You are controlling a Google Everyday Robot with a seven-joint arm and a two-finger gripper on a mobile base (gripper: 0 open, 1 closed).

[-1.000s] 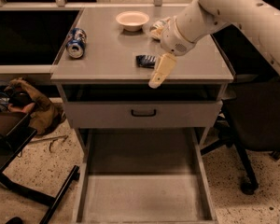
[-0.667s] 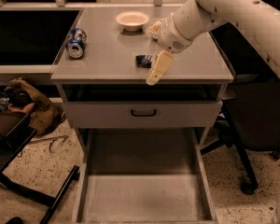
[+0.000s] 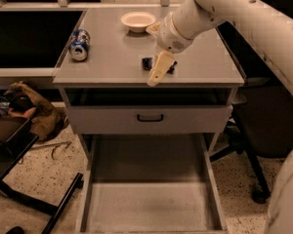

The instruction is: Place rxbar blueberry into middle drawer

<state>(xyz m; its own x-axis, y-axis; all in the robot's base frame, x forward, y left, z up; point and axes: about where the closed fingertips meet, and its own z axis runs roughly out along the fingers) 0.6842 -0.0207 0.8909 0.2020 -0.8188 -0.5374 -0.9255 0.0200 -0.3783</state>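
Standing open, middle drawer (image 3: 149, 206) shows bare floor — gripper (image 3: 154, 77) over rxbar blueberry (image 3: 146, 63) on cabinet top (image 3: 112, 57), open and empty; bowl (image 3: 138, 20) behind.

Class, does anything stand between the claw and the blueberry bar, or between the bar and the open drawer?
Nothing visible does. The claw is right at the rxbar blueberry on the tabletop; the middle drawer is pulled out below.

— Where's the one camera looking from?
— High, in front of the desk (image 3: 112, 57), tilted down, fairly near. It takes in the top and the open middle drawer (image 3: 146, 208), with the claw (image 3: 154, 78) hanging over the front edge.
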